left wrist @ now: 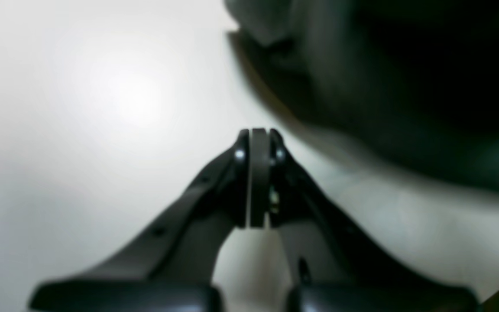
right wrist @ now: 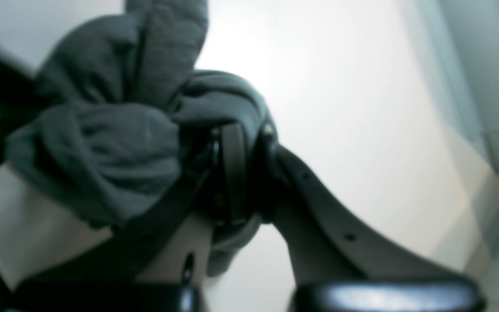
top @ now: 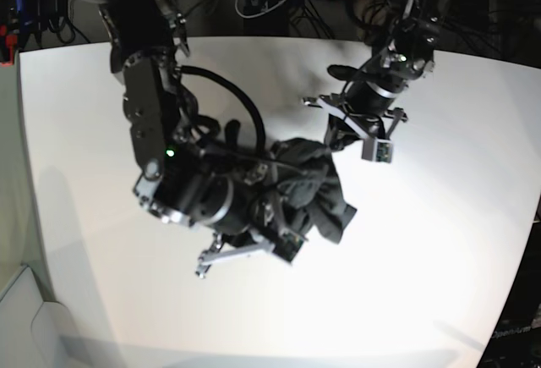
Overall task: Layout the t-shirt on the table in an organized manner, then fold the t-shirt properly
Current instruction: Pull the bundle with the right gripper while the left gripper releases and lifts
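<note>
A: Where's the shirt?

B: The dark charcoal-grey soft cotton t-shirt [top: 314,189] is held up in a crumpled lump above the middle of the large smooth white worktop [top: 439,241], not laid flat. One lobe of it trails toward the worktop's near edge.

A: Fingers?

B: The right gripper [right wrist: 236,173] is clenched on a wad of the shirt; grey folds [right wrist: 102,143] wrap over and beside its black fingers [right wrist: 232,164]. The left gripper [left wrist: 258,173] is pressed fully together with nothing between its fingers [left wrist: 259,182]. The shirt's blurred dark edge [left wrist: 383,86] sits just beyond it; I can't tell if they touch.

A: Room to move?

B: Plenty. Bare white surface on every side of the shirt, widest toward the near edge and the side under the left arm [top: 372,101]. The right arm [top: 169,156] hangs over the shirt's other flank and covers part of it. The worktop's visible corners look square.

A: Surface, surroundings?

B: The worktop is glossy, with a bright light glare [left wrist: 132,95] and soft arm shadows. The fabric is matte, with a fine knit and deep creases. Behind the far edge are a dark background and tangled cables [top: 270,0].
</note>
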You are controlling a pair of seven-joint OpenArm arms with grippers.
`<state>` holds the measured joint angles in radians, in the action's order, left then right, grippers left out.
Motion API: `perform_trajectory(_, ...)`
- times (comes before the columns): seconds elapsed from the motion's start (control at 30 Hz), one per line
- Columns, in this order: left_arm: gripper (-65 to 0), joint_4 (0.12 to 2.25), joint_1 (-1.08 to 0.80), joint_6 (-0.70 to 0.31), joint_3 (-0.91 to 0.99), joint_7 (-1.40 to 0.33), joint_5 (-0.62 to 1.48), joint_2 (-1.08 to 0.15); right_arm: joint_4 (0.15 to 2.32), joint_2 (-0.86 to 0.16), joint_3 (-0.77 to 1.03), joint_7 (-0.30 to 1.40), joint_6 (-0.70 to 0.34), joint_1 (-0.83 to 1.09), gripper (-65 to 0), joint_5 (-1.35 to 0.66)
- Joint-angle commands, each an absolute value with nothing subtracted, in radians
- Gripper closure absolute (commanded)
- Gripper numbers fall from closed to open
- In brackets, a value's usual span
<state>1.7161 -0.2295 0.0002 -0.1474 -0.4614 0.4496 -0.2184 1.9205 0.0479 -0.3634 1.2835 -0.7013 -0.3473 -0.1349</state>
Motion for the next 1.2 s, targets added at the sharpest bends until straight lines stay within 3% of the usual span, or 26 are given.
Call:
perform_trajectory(0.0, -0.9, 1.738, -0.222, -0.004, -0.134, -0.437, 0.45, -0.22, 1.928, 0.068, -0.351, 1.265, -0.698, -0.372, 0.0, -0.145)
perform_trajectory(0.27, -0.9, 1.739, -0.211, -0.005, -0.016, -0.435, 0.455, -0.134, 1.925, 0.148, -0.338, 1.265, -0.698, -0.374, 0.0, -0.147)
perform_trajectory(0.7, -0.9, 1.739, -0.128, -0.007, -0.021, -0.435, 0.456, -0.005, 1.922, 0.148, -0.34, 1.313, -0.698, -0.369, 0.0, -0.255)
perform_trajectory(1.17, -0.9, 1.801, -0.157, -0.007, -0.128, -0.435, 0.455, -0.024, 1.733, 0.085, -0.337, 1.239, -0.698, -0.36, 0.0, -0.259)
